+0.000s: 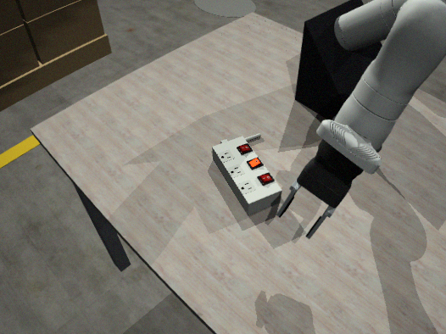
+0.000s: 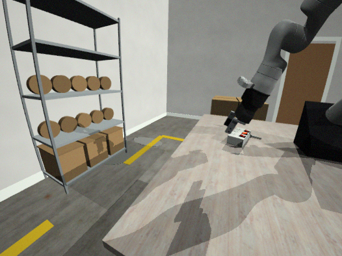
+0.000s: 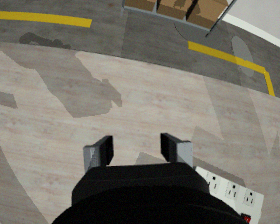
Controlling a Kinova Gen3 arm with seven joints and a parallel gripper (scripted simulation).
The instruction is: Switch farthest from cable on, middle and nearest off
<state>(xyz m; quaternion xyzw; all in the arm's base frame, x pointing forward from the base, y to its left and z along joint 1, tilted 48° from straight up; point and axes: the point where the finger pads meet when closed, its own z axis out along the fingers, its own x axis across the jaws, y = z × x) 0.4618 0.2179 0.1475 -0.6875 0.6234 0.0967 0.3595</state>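
Note:
The white power strip (image 1: 259,197) (image 2: 235,140) (image 3: 256,207) lies flat on the table, right way up, with its short grey cable (image 1: 254,137) (image 2: 257,138) at the far end in the top view. The switch nearest the cable (image 1: 244,148) is dark red, unlit. The middle switch (image 1: 254,163) glows orange, lit. The switch farthest from the cable (image 1: 266,179) is dark red, unlit. My gripper (image 1: 293,225) (image 2: 227,128) (image 3: 136,144) is open and empty, tilted, above the table beyond the strip's cable-free end. The wrist view shows only part of the strip; my gripper body hides the rest.
The black angular base block (image 1: 331,61) (image 2: 320,131) stands on the table behind the strip's cable side. The table's long edge (image 1: 123,236) runs past the strip's socket side. A shelf rack (image 2: 81,92) with boxes and round items stands off the table.

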